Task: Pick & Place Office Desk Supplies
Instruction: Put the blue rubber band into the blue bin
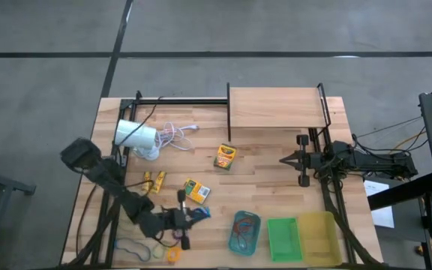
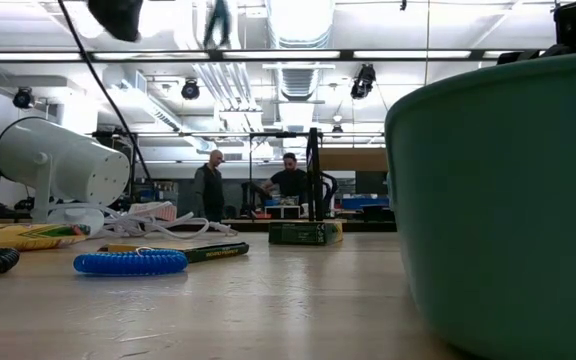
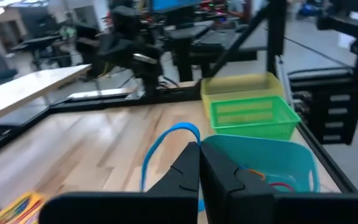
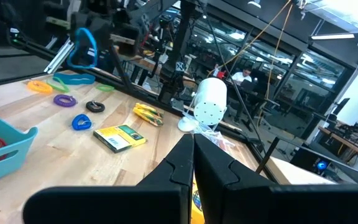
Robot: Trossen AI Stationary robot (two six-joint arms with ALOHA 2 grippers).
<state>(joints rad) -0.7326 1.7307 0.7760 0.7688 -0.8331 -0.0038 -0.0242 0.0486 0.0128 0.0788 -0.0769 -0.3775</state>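
My left gripper (image 1: pixel 191 217) hovers over the table's near part, just left of the teal tray (image 1: pixel 244 231), shut on a thin blue loop (image 3: pixel 166 144). My right gripper (image 1: pixel 283 159) waits shut near the right side, below the wooden shelf. Two crayon boxes (image 1: pixel 225 156) (image 1: pixel 196 190) lie flat on the table, with tiny yellow pieces (image 1: pixel 154 181) to their left. Orange (image 4: pixel 39 87), purple (image 4: pixel 64 99), black (image 4: pixel 95 106) and blue (image 4: pixel 81 122) loops lie near the front-left corner. The teal tray holds a few loops. My left gripper pinches the blue loop between its two fingers at one spot of its band (image 3: pixel 188 134), right at the fingertips. The loop is lifted clear of the table, and in the right wrist view it hangs below the gripper (image 4: pixel 82 50).
A white lamp (image 1: pixel 137 137) with its cord lies at the far left. Green (image 1: pixel 283 238) and yellow (image 1: pixel 317 238) trays sit right of the teal one along the near edge. A raised wooden shelf (image 1: pixel 276 107) stands at the far side. Bare wood lies mid-table.
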